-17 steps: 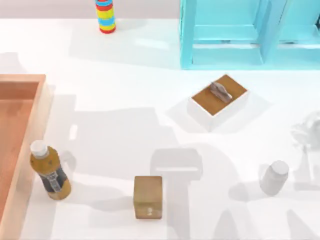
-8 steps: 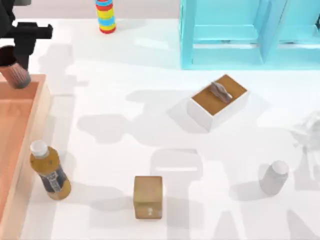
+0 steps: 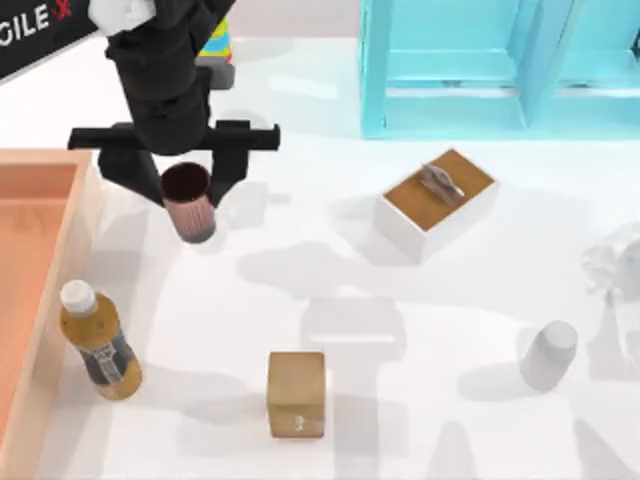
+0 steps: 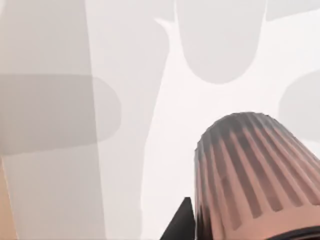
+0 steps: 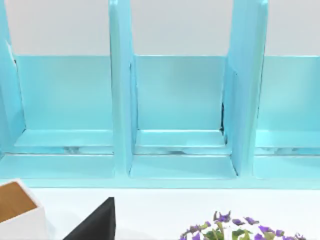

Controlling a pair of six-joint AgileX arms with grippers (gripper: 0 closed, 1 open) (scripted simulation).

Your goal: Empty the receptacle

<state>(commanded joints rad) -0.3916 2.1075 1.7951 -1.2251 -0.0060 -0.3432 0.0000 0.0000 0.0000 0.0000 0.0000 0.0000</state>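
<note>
Top view shows our left gripper (image 3: 187, 195) pinching a ribbed brown cup (image 3: 190, 208) between its fingers, above bare table just past the receptacle (image 3: 82, 215) at nine o'clock. We judge the cup should come down upright, clear of the bottle (image 3: 98, 342) at seven o'clock, then be freed. We cannot tell how our right gripper's fingers stand.
</note>
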